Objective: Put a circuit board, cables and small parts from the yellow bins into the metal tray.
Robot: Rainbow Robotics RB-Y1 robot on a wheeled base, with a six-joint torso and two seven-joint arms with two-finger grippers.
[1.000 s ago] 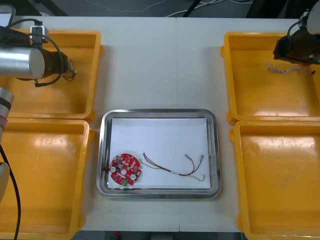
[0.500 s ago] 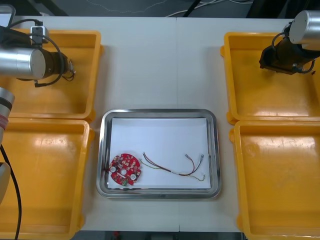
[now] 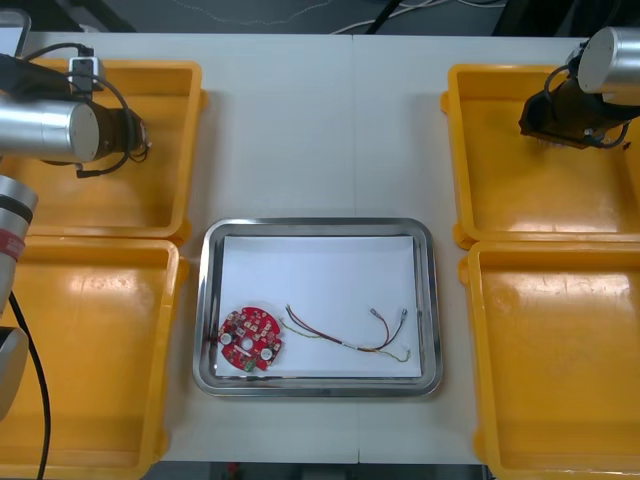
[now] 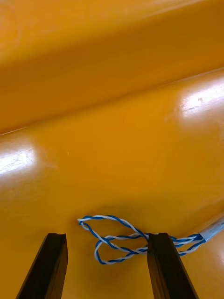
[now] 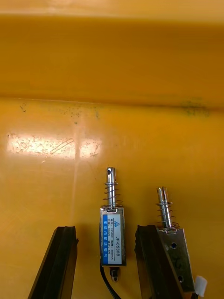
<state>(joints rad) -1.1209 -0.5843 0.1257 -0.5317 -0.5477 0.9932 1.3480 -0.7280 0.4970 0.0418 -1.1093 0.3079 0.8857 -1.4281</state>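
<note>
Light table (image 3: pixel 320 120) below us, with yellow bins at both sides. The left gripper (image 5: pixel 106 229) is low in the far left bin (image 3: pixel 170 190), and the right gripper (image 4: pixel 106 235) is low in the far right bin (image 3: pixel 500 190). Between them sits the metal tray (image 3: pixel 320 226), white inside. A round red circuit board (image 3: pixel 251 340) lies in its near left corner, with a thin red and yellow cable (image 3: pixel 345 338) curling just beside it. The right gripper's fingers are spread wide over a looped blue and white twisted cable (image 4: pixel 107 217) on the bin floor. The left gripper's fingers are apart too, straddling a small metal part (image 5: pixel 112 236) without touching it: silver body, blue label, spring-wrapped pin. A second part (image 5: pixel 173 238) lies just outside one finger.
</note>
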